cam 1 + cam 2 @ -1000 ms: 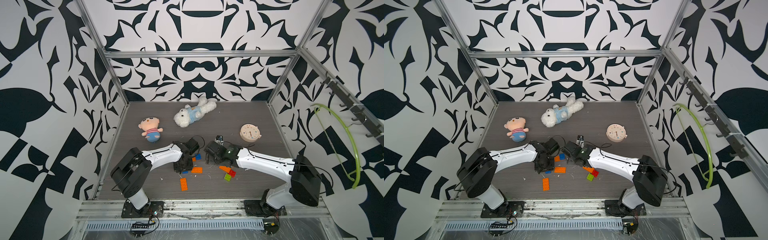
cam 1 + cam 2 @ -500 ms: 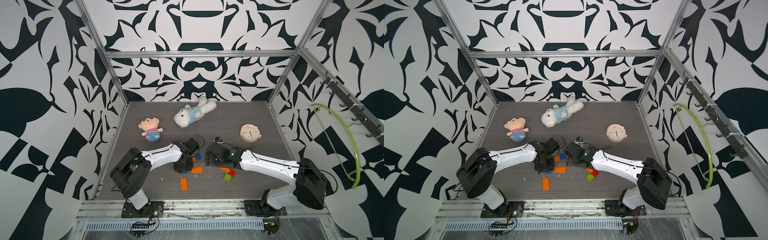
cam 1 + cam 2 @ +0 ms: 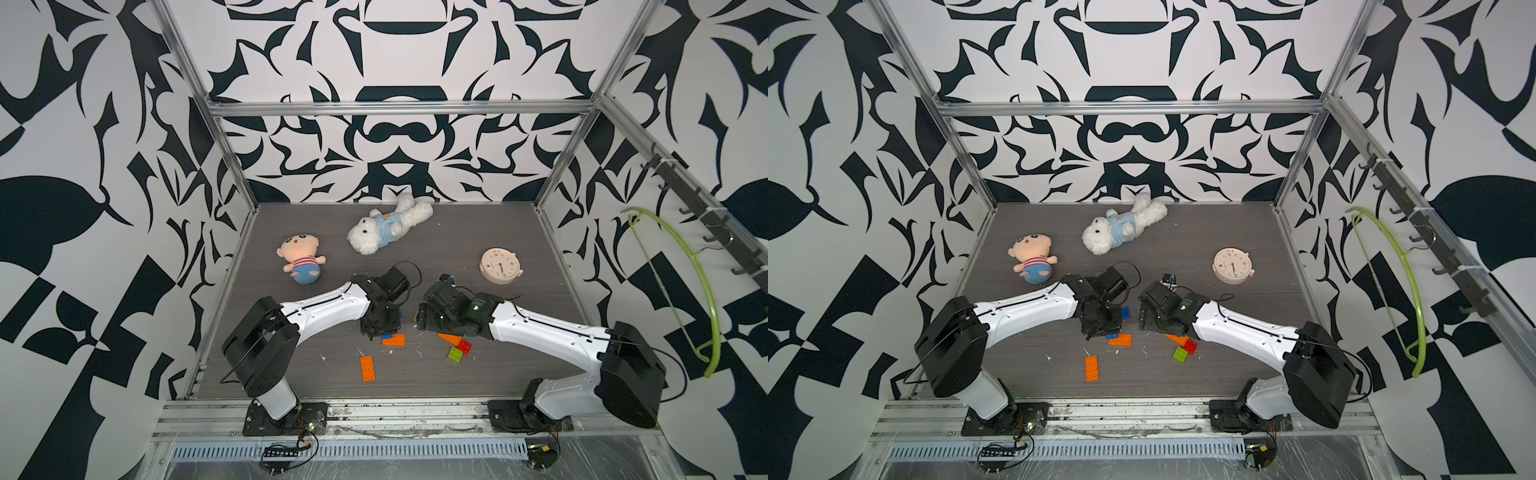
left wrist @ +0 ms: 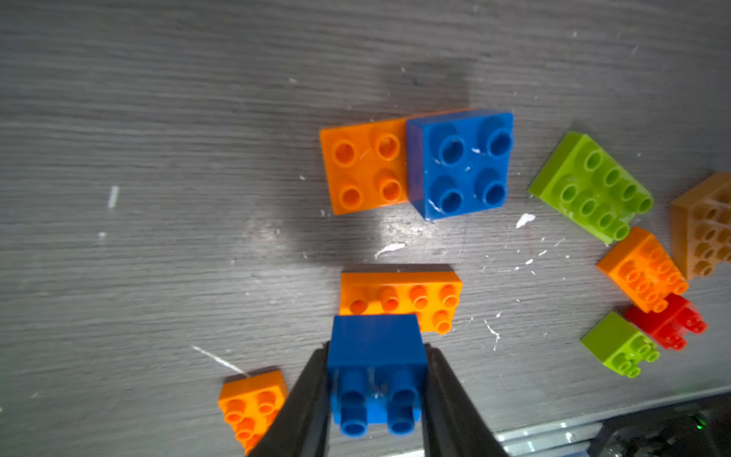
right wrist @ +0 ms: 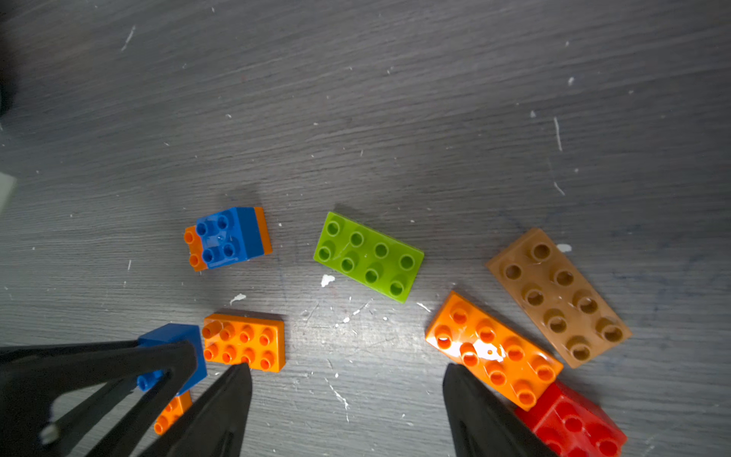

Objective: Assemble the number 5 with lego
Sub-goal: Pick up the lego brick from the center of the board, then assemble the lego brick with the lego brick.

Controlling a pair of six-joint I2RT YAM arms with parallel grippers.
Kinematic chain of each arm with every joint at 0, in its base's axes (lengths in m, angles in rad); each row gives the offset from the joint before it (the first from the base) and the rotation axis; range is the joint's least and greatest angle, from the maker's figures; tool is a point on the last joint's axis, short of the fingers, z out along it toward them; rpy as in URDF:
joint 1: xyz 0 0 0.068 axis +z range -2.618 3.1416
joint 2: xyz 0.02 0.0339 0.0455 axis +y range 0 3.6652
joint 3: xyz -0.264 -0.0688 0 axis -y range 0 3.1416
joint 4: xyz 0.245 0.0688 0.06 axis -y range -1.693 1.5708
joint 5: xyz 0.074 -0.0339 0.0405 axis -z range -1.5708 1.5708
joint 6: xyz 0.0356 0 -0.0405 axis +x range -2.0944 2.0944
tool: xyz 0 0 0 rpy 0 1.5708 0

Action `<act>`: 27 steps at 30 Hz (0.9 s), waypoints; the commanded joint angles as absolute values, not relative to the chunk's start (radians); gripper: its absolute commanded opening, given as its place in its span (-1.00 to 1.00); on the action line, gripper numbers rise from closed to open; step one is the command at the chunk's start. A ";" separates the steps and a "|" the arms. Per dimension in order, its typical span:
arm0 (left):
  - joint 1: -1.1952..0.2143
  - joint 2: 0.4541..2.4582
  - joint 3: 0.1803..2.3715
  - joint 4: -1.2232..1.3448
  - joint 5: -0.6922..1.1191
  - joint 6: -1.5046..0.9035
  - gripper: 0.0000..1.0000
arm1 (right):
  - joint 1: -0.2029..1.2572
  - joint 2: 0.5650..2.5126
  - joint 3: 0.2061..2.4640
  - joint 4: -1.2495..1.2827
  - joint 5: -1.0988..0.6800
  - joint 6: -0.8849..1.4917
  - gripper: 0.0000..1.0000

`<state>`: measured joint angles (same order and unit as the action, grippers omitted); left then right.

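Gripping a blue brick [image 4: 375, 336] in the left gripper [image 4: 376, 356], right gripper [image 5: 346, 370] spread empty
Tilted, it may shove the orange brick [image 4: 399, 296] aside

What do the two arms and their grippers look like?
The left arm and right arm have white link shells, bulky black joint housings and thin black cables along them. The left gripper and right gripper carry black, tapering, wedge-shaped fingers. A green light glows on the right wrist.
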<state>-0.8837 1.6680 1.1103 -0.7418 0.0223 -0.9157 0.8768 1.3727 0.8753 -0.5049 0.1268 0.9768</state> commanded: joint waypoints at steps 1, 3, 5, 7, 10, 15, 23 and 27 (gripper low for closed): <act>-0.892 1.702 1.142 -0.810 0.001 -0.906 -0.41 | 0.869 1.341 0.867 -0.514 0.152 0.999 0.62; -0.892 1.716 1.150 -0.812 0.007 -0.900 -0.41 | 0.869 1.339 0.867 -0.522 0.161 1.000 0.62; -0.897 1.727 1.157 -0.813 0.017 -0.896 -0.41 | 0.868 1.339 0.869 -0.530 0.166 1.002 0.62; -0.902 1.737 1.163 -0.813 0.023 -0.890 -0.41 | 0.867 1.339 0.869 -0.529 0.168 1.003 0.62; -0.903 1.753 1.166 -0.855 0.013 -0.887 -0.41 | 0.868 1.339 0.872 -0.536 0.170 1.006 0.62; -0.904 1.742 1.136 -0.790 0.009 -0.889 -0.41 | 0.868 1.332 0.868 -0.540 0.175 1.007 0.62; -0.904 1.771 1.170 -0.780 0.014 -0.864 -0.41 | 0.868 1.334 0.871 -0.546 0.176 1.009 0.62; -0.904 1.785 1.165 -0.802 0.010 -0.852 -0.41 | 0.867 1.337 0.869 -0.545 0.175 1.012 0.62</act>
